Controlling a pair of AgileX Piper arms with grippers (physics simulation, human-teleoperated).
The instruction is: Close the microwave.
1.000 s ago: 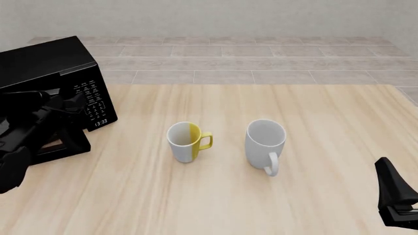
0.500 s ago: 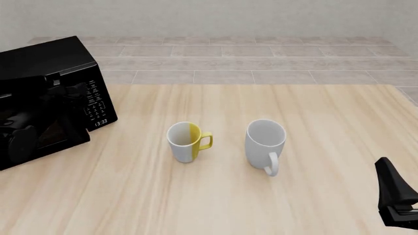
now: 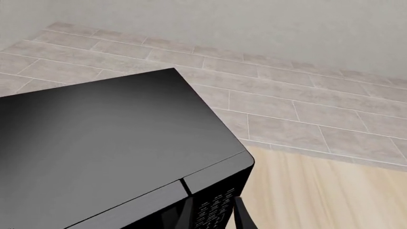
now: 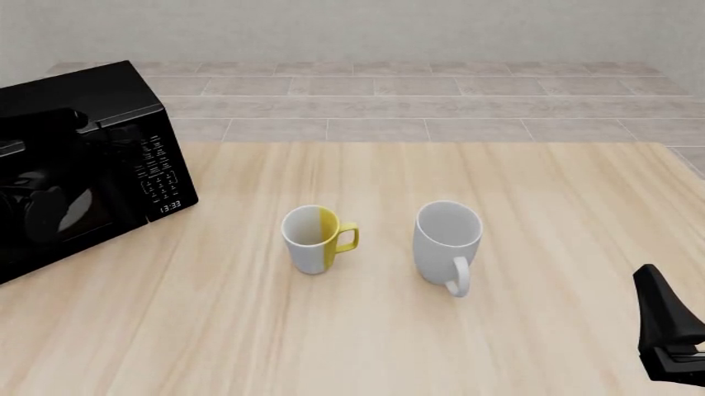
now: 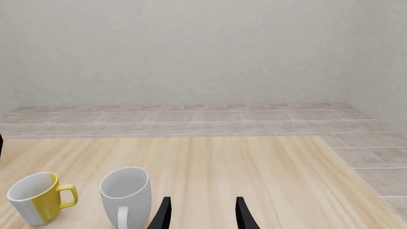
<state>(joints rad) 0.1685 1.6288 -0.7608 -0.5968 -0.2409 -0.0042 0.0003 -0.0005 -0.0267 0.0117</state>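
Note:
The microwave (image 4: 78, 107) is a big glossy black box at the table's far left, angled toward the middle. Its dark glass door (image 4: 55, 214) lies flush with the front, beside the white-marked keypad (image 4: 154, 169). My left arm is a dark shape against that door and hard to separate from it. In the left wrist view, the left gripper (image 3: 212, 217) hovers open just in front of the microwave, fingertips at the keypad. The right gripper (image 5: 200, 214) is open and empty low at the near right, far from the microwave.
A yellow-and-white mug (image 4: 317, 239) and a taller white mug (image 4: 448, 239) stand upright mid-table, right of the microwave. The right arm's black body (image 4: 664, 330) shows at the near right corner. The wooden table (image 4: 496, 173) ends at a tiled floor behind.
The microwave door, swung open a second ago, now lies flat against the front. My left arm has followed it in to the microwave's front. The right arm has not moved.

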